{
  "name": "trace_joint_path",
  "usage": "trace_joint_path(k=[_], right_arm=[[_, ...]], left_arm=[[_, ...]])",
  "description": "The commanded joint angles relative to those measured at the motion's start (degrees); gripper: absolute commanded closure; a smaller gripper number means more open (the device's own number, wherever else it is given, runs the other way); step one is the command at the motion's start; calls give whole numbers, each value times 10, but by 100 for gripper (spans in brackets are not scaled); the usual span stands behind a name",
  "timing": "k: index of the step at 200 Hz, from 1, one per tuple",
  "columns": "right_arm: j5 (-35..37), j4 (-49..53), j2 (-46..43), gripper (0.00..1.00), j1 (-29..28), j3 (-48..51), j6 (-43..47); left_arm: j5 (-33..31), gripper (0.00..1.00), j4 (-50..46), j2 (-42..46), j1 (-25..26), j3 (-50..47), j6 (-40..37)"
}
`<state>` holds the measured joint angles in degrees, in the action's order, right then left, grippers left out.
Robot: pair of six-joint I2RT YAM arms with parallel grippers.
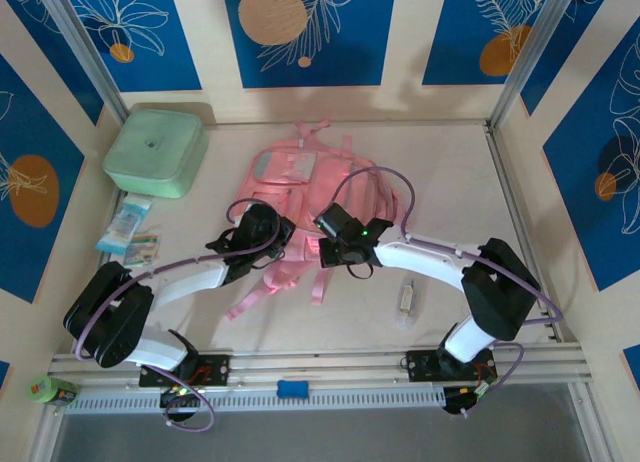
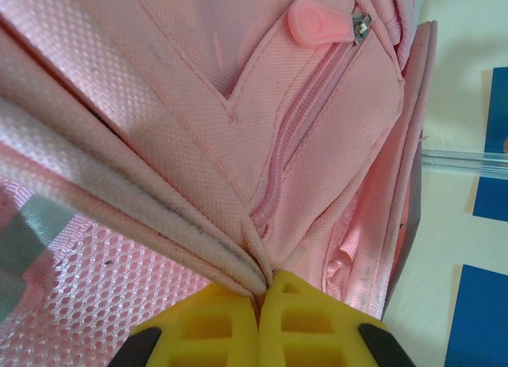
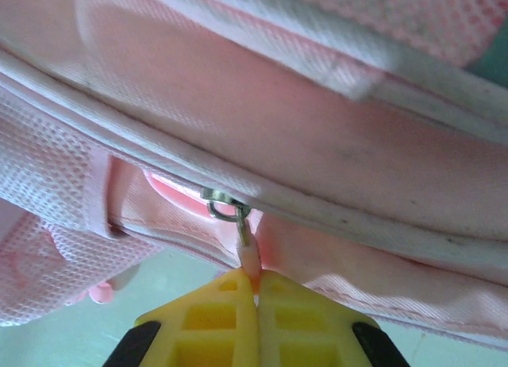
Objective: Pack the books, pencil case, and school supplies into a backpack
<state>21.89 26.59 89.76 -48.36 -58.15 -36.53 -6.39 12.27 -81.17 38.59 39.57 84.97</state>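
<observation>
Closest to my lenses, the right gripper [image 3: 255,294] is pinched shut on the slim zipper pull [image 3: 247,252]. The left gripper [image 2: 260,294] is clamped on a folded seam of the backpack [image 1: 300,192] (mid-table, straps trailing toward me). My worry is that the pull is thin and held only at its tip, so a tug off the zipper's line could slip it free or jam the slider [image 3: 225,204]. If the left hold gives, the whole bag drags instead of the zipper running. The wrapped school supplies [image 1: 405,300] lie on the left, well apart from the bag; the mint box [image 1: 155,150] sits far left.
</observation>
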Motion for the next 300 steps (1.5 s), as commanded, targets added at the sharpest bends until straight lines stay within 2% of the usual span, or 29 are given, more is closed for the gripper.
trace_joint_path(k=[1,35,53,104,129,155,167,214,261,300], right_arm=[[26,53,-32,100,33,27,9],[-12,6,-31,100,44,37,72],[-9,-2,-15,100,44,22,79],[-3,-23,23,80,44,-7,103],[21,-13,48,76,44,-28,105],[-10,-47,56,74,39,-20,127],[9,-46,62,72,32,-27,126],[24,-48,79,80,33,-38,133],[72,17,43,100,34,-40,117],[99,106,-29,100,58,-15,79]], left_arm=[[-20,100,-5,14,-15,6,-28],[-24,100,-14,16,-16,9,-38],[-20,100,-13,10,-17,13,-38],[-11,100,-10,0,-16,20,-41],[-13,100,-11,-1,-17,19,-41],[-16,100,-12,-1,-16,20,-41],[-14,100,-11,-2,-17,22,-42],[-13,100,-9,-5,-17,20,-41],[-16,100,-19,3,-27,16,-56],[25,100,-52,8,-79,24,-109]])
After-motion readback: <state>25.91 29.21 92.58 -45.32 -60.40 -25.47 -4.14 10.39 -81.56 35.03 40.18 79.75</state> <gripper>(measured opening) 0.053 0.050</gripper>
